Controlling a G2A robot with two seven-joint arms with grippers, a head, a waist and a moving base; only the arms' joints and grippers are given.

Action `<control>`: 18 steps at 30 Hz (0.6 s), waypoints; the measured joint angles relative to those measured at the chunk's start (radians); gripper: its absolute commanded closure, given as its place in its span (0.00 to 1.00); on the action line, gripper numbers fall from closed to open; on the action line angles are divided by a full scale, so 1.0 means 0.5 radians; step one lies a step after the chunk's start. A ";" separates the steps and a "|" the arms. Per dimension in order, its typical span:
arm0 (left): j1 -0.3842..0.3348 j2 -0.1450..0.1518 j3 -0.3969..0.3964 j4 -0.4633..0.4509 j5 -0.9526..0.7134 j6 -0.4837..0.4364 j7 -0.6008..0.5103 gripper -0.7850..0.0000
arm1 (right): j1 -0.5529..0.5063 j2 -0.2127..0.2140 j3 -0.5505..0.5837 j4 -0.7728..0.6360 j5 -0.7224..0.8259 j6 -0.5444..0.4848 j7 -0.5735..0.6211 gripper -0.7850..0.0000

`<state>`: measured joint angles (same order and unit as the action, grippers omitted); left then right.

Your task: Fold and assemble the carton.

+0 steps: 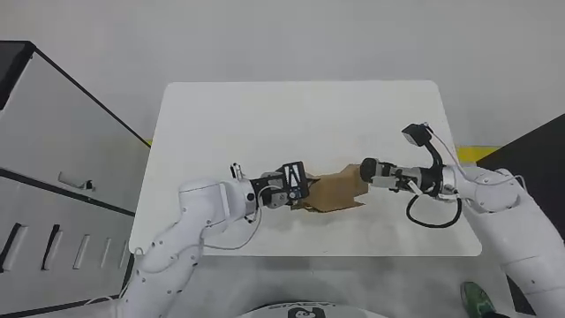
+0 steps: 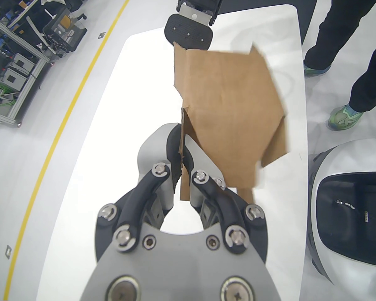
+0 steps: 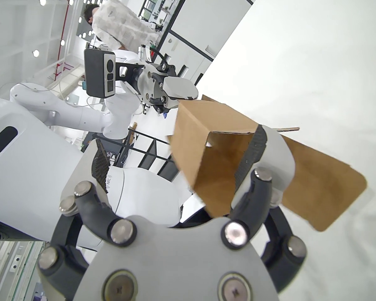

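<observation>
A brown cardboard carton (image 1: 334,193), partly opened into a tube with loose flaps, is held well above the white table (image 1: 265,115) near its front edge. My left gripper (image 1: 301,186) is shut on a flap edge at the carton's left end; the pinch is close up in the left wrist view (image 2: 182,159). My right gripper (image 1: 364,173) is at the carton's right end and stands open (image 3: 178,137). One of its fingers (image 3: 260,155) lies between the carton's open mouth (image 3: 219,164) and an outer flap, while the other finger (image 3: 98,161) hangs free. From the left wrist, a black pad (image 2: 188,32) of the right gripper touches the carton's far edge.
The table's back half and left side are bare white surface. A dark-framed white cabinet (image 1: 53,141) stands left of the table, and a dark panel (image 1: 538,155) is beyond the right edge. The carton is close to the table's front edge (image 1: 309,254).
</observation>
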<state>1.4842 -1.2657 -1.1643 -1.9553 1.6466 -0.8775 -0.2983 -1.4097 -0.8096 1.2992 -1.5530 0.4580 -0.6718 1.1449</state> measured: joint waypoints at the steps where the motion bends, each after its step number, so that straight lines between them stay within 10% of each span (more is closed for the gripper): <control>1: -0.004 0.002 -0.001 0.003 -0.009 -0.002 -0.001 1.00 | 0.006 -0.001 -0.005 0.008 0.011 0.006 0.013 0.00; 18: -0.048 0.041 -0.011 0.010 -0.089 0.032 -0.043 1.00 | -0.026 0.020 0.026 0.083 0.188 0.093 0.100 0.00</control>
<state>1.4603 -1.2452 -1.1697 -1.9504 1.6019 -0.8617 -0.3196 -1.4226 -0.7996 1.3123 -1.5114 0.5517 -0.6251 1.1950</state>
